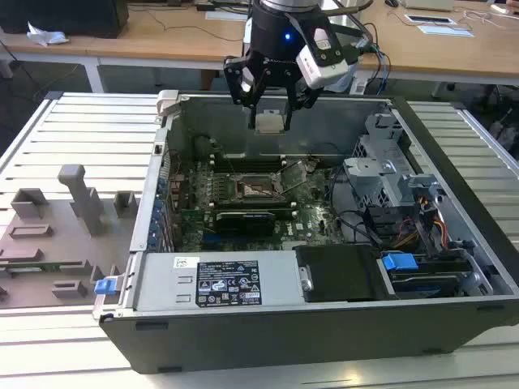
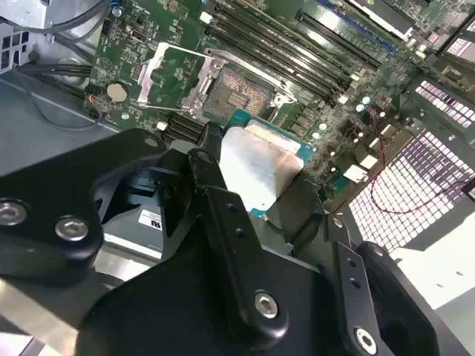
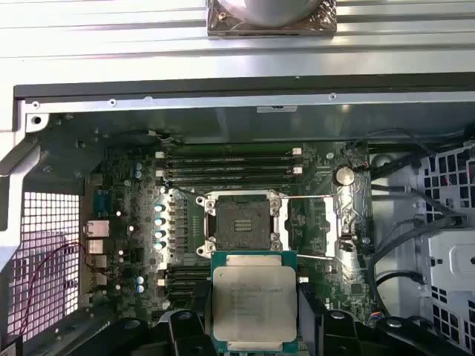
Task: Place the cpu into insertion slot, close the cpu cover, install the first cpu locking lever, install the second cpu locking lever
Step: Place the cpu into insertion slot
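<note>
My gripper [image 1: 270,113] is shut on the cpu [image 1: 270,122], a pale silver square chip, and holds it high above the open computer case. Both wrist views show the cpu [image 3: 254,300] [image 2: 261,167] clamped between the black fingers [image 3: 184,330]. The insertion slot [image 3: 241,222] [image 2: 245,93] [image 1: 258,189] lies bare on the green board below, apart from the chip. Beside the socket the cpu cover [image 3: 315,226] [image 2: 167,74] [image 1: 297,172] is swung open, with green board showing through its window.
Long black memory slots [image 3: 230,165] run beside the socket. At the case's front lie a labelled power supply [image 1: 231,284] and a black box [image 1: 336,271]. A grey drive cage [image 1: 389,174] and cables fill the exterior view's right. A grey fixture tray [image 1: 57,235] lies outside the case.
</note>
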Available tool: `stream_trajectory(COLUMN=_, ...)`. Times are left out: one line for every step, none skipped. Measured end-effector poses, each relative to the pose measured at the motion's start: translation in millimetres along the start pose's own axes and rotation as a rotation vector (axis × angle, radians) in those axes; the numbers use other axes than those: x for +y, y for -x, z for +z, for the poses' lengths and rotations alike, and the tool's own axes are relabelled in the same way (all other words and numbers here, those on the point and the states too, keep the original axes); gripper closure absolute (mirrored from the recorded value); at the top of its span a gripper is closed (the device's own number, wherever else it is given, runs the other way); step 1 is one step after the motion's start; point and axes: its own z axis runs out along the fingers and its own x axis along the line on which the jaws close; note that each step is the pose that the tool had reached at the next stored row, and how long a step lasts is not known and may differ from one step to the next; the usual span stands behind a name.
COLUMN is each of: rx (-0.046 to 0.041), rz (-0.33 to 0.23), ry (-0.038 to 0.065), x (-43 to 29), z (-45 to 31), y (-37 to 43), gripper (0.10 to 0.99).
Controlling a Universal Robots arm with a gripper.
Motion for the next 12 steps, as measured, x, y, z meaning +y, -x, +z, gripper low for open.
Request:
stream_trajectory(rx=-0.0001, rz=0.000, ry=0.000, x=-0.2, z=2.0, y=0.1, gripper=0.545)
stream_trajectory(rx=-0.0001, rz=0.000, ry=0.000, x=-0.3, z=3.4, y=0.1, gripper=0.545)
stream_trajectory(rx=0.0000, rz=0.000, ry=0.000, x=-0.5, z=5.1, y=0.1, gripper=0.545)
stream_trajectory(rx=0.0000, rz=0.000, ry=0.000, x=-0.6, z=6.7, y=0.1, gripper=0.545)
stream_trajectory(rx=0.0000, rz=0.000, ry=0.000, x=-0.7, z=7.7, y=0.2, gripper=0.545)
stream_trajectory(rx=-0.0001, rz=0.000, ry=0.000, x=-0.8, z=8.5, y=0.2, gripper=0.545)
stream_trajectory(rx=0.0000, rz=0.000, ry=0.000, x=-0.8, z=9.3, y=0.2, gripper=0.545)
stream_trajectory(rx=0.0000, rz=0.000, ry=-0.001, x=-0.9, z=9.8, y=0.2, gripper=0.545)
stream_trajectory(rx=0.0000, rz=0.000, ry=0.000, x=-0.9, z=10.4, y=0.2, gripper=0.545)
stream_trajectory(rx=0.0000, rz=0.000, ry=0.000, x=-1.0, z=11.0, y=0.2, gripper=0.545)
stream_trajectory(rx=0.0000, rz=0.000, ry=0.000, x=-1.1, z=11.8, y=0.2, gripper=0.545)
stream_trajectory(rx=-0.0001, rz=0.000, ry=0.000, x=-1.1, z=12.6, y=0.3, gripper=0.545)
